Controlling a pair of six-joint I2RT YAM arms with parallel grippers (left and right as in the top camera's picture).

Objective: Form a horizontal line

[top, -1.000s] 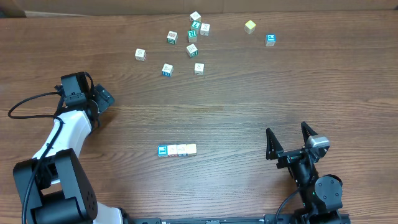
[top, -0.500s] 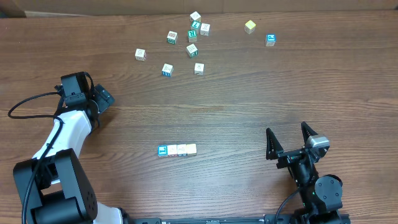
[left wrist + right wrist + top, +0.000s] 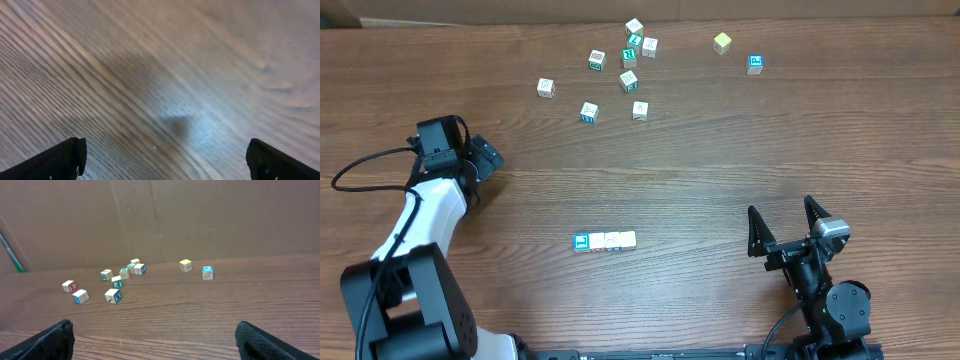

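1. The horizontal line: four touching cubes, blue-faced at the left, two whitish, then cream, lying low on the surface.
2. Bare wood surrounds it; loose cubes lie well apart, near the far edge.
3. Left gripper and right gripper are both spread wide and empty.

The table has a brown wood-grain surface, matt, with a faint sheen in the left wrist view. The horizontal line and the loose cubes look like pale wood with smooth printed faces. Left arm: white glossy plastic shell. Right gripper: black matt plastic. Backing wall: matt brown cardboard.
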